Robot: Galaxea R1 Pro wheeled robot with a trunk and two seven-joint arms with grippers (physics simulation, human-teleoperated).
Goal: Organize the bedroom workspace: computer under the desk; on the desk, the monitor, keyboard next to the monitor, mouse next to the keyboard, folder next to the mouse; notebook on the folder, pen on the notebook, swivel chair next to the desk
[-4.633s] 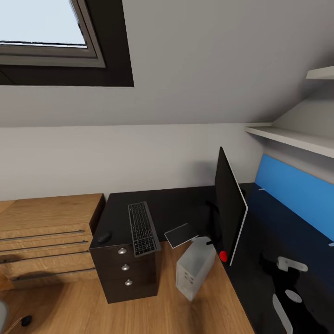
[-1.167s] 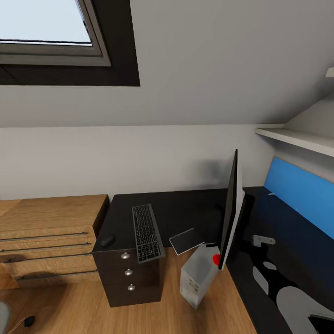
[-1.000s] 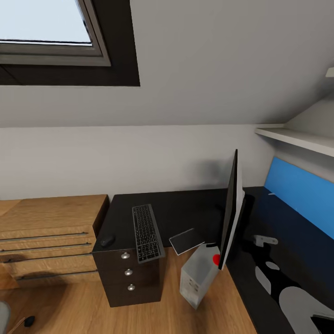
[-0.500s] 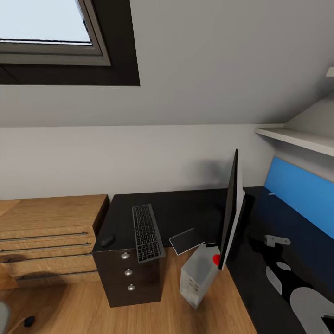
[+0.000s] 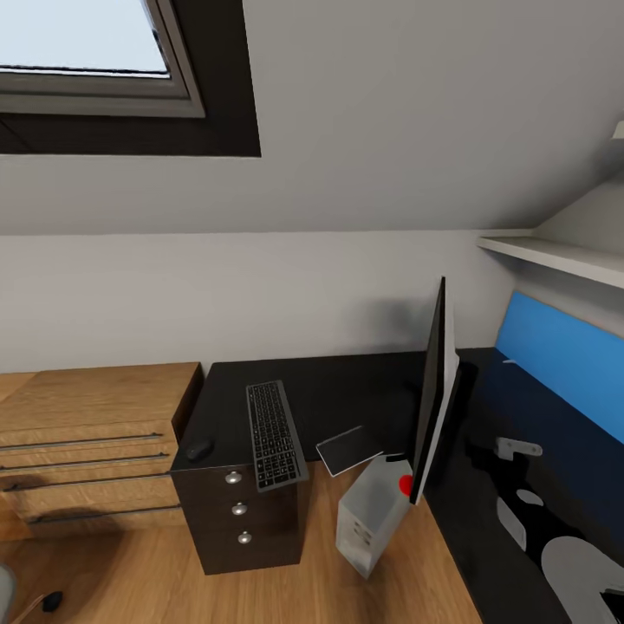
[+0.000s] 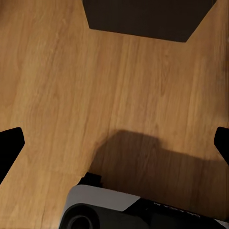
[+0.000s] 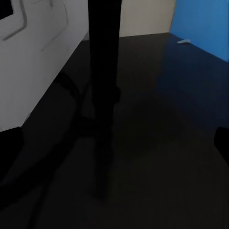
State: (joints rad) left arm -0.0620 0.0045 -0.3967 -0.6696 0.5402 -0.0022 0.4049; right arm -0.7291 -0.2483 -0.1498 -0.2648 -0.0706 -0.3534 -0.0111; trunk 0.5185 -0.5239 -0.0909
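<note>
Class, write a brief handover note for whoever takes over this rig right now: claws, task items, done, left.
Claws: left claw open over the floor; right claw open over the desk; both empty.
On the desk: monitor, keyboard, mouse left of it, notebook; computer on the floor at the desk's inner corner.
To do: folder beside mouse, notebook and pen on it, chair to desk.

No legible text, brand, number or sign on any surface. The small light grey-white tower case (image 5: 371, 511), at 5 o'clock of the head view, carries small dark marks on its narrow face, too small to read. Faint lettering on the dark robot part (image 6: 176, 208) is blurred beyond reading.
</note>
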